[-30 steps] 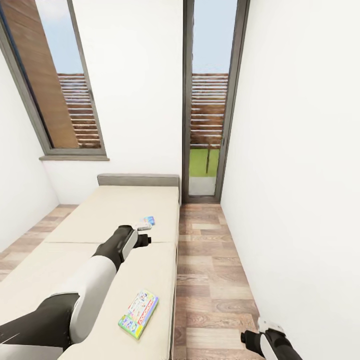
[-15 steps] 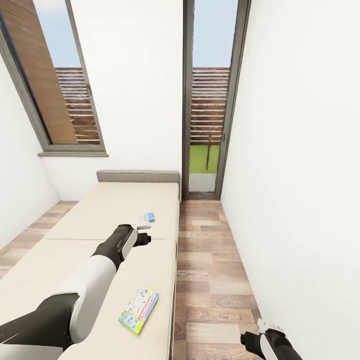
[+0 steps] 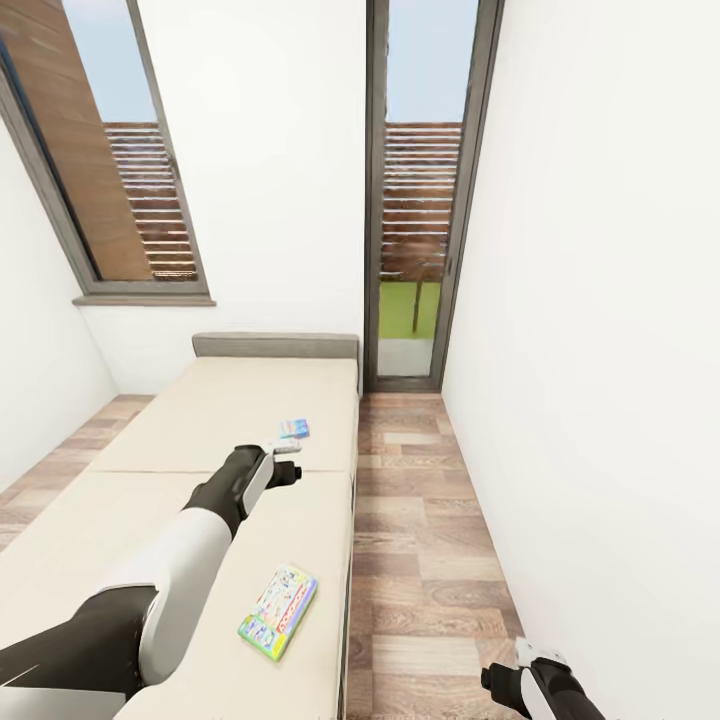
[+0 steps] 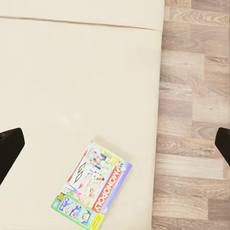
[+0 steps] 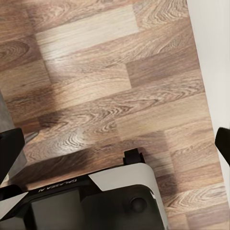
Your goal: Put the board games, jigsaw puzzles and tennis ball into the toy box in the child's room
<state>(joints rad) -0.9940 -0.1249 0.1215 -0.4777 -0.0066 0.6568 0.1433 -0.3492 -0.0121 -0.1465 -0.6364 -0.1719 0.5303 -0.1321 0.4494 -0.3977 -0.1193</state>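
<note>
A narrow room with white walls is seen in the head view, with a slanted window (image 3: 120, 170) on the far wall and a tall glazed door (image 3: 420, 190) beside it, through which a slatted fence and grass are visible. A wood-plank floor (image 3: 430, 540) runs between the right wall and a beige bed (image 3: 230, 400) with a grey headboard at its far end. Two board games are found on the bed, both near its floor-side edge. The nearer board game (image 3: 278, 612) lies flat, its long axis directed away from the robot and slightly toward the floor side; in the left wrist view (image 4: 92, 186) its printed title is readable and it lies just inside the mattress edge. The farther board game (image 3: 293, 429) lies flat just beyond the left end effector (image 3: 287, 472), which is held out above the bed with its dark fingertips (image 4: 9, 148) spread wide and nothing between them. The right end effector (image 3: 495, 676) is held low over the floor, likewise wide open and empty, with the robot's base (image 5: 91, 201) seen below it.
</note>
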